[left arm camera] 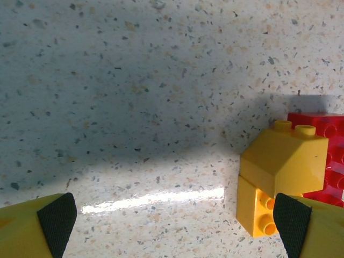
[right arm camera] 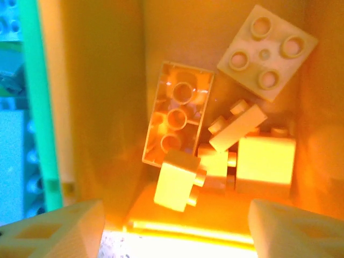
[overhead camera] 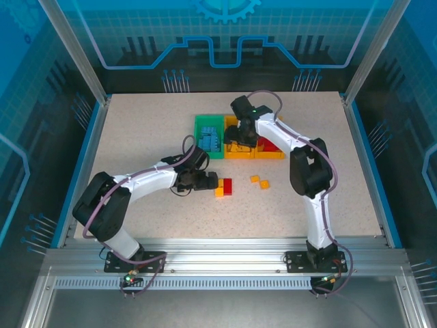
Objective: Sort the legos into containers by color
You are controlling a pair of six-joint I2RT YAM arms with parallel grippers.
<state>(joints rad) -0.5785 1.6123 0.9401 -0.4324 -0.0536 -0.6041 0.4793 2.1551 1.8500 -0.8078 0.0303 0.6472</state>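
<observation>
My left gripper [overhead camera: 212, 182] [left arm camera: 174, 228] hovers low over the table, open, nothing between its fingers. Just to its right lie a yellow lego [overhead camera: 220, 193] [left arm camera: 282, 161] stacked on another yellow brick [left arm camera: 257, 212], with a red lego [overhead camera: 227, 186] [left arm camera: 322, 153] touching them. My right gripper [overhead camera: 239, 142] [right arm camera: 177, 234] is open above the middle orange container [overhead camera: 239, 154] [right arm camera: 102, 107]. Several yellow legos lie in that container; one small brick [right arm camera: 176, 185] sits just ahead of the open jaws, apart from both fingers.
The green container [overhead camera: 197, 130] [right arm camera: 32, 107] holds blue legos [overhead camera: 210, 139]. The right orange container [overhead camera: 270, 156] holds red legos [overhead camera: 271, 145]. Two yellow-orange legos [overhead camera: 255, 179] [overhead camera: 263, 184] lie loose on the table right of centre. Dark and blue panels stand around the table.
</observation>
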